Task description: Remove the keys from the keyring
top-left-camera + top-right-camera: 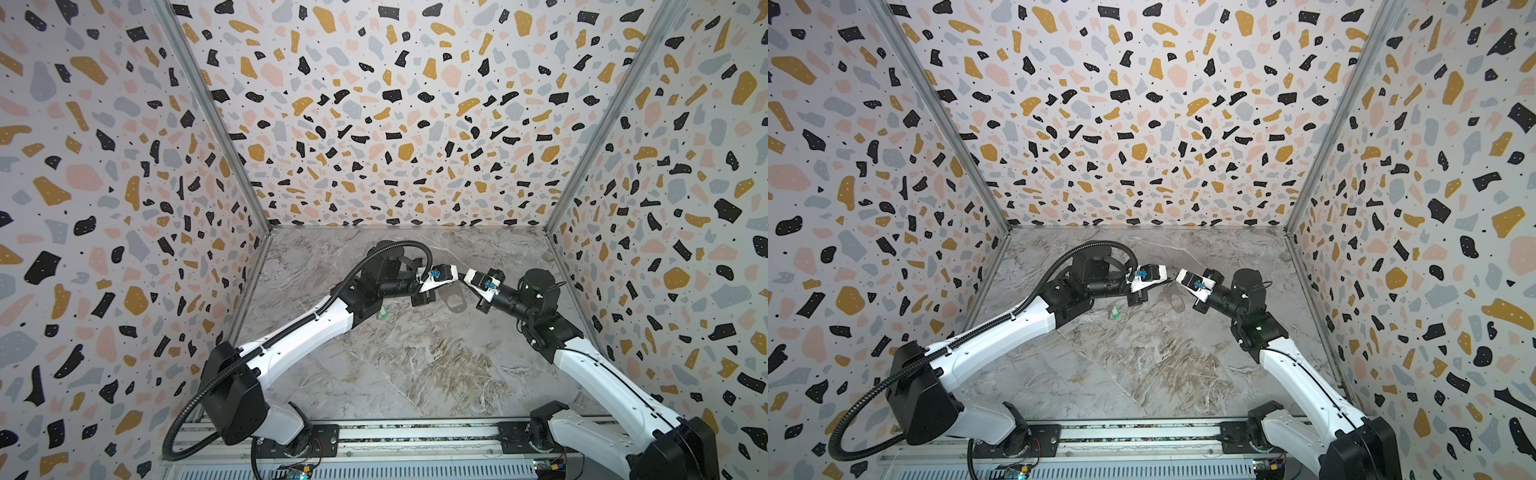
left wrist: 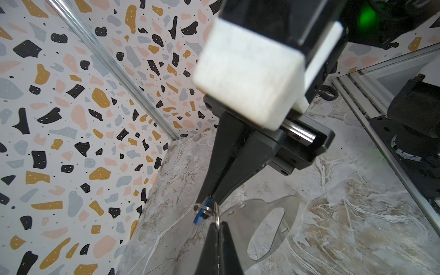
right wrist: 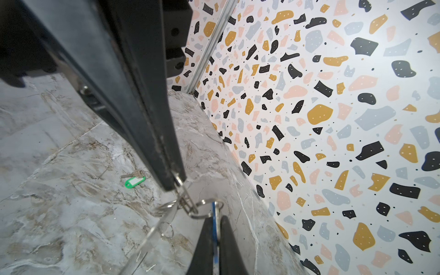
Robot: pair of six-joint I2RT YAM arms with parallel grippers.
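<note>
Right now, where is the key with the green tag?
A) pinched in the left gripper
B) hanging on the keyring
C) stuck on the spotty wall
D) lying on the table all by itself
D: the green-tagged key lies flat on the marble table, well apart from the clear keyring tab.

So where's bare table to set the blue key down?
Front-centre table, between left arm and right arm and behind the rail, is bare; so is the strip under the rear wall. Crowded: left gripper and right gripper meet at the keyring; green-tagged key lies beside the left arm.
</note>
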